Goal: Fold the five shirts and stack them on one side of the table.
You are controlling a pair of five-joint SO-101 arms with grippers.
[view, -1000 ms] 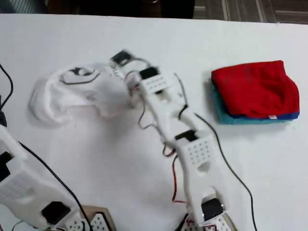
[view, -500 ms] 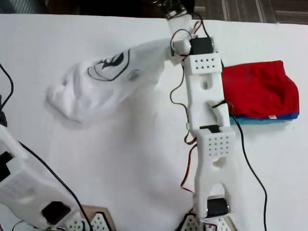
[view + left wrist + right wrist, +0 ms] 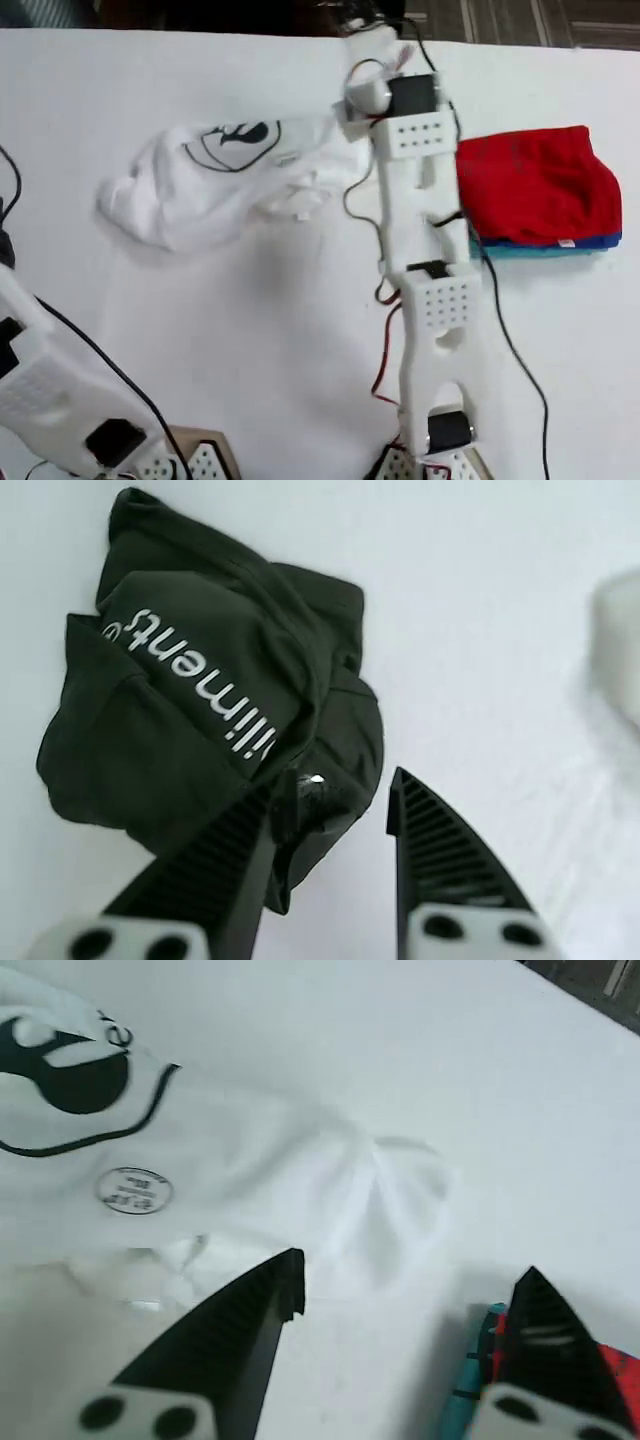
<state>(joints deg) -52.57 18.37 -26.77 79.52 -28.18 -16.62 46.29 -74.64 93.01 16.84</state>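
- Left gripper (image 3: 340, 780) hangs over the crumpled black shirt (image 3: 190, 690), its jaws moderately apart and holding nothing.
- White shirt (image 3: 215, 180) lies bunched at ten o'clock on the table (image 3: 300, 330), unfolded. Spreading it looks like the step in hand.
- Right gripper (image 3: 410, 1272), jaws wide and empty, hovers at that shirt's three o'clock edge. The next move probably calls for pinching a hem and drawing it flat.
- Folded stack (image 3: 535, 185), red on top, rests at two o'clock.

We see the right arm (image 3: 420, 200) swung from the frame's centre left to its upper middle, pulling the white shirt (image 3: 225, 175) rightward. Its gripper (image 3: 410, 1270) has since let go, jaws apart, and the shirt's stretched end has dropped onto the tabletop (image 3: 250, 330).
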